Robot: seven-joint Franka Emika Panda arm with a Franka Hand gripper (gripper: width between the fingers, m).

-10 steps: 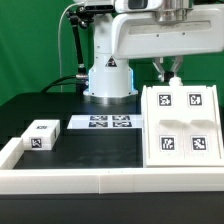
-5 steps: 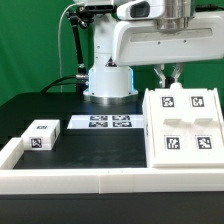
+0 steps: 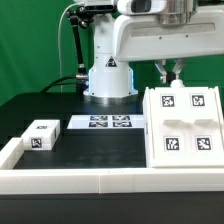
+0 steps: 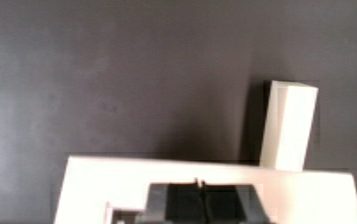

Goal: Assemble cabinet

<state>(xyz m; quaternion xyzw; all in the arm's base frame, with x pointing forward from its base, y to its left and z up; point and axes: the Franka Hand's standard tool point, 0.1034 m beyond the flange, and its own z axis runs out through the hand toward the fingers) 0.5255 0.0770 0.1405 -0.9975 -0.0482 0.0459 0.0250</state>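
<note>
One arm: its gripper (image 3: 173,72) hangs above the far edge of the cabinet body, fingers pressed together, holding nothing.
Cabinet body (image 3: 183,125): tipped up at a slant on the table (image 3: 40,105), exterior view's right.
Small block (image 3: 41,134): exterior view's left.
Marker board (image 3: 106,123): between them.

Black table (image 3: 60,108): cabinet body (image 3: 183,125), small block (image 3: 41,135), marker board (image 3: 108,123).
</note>
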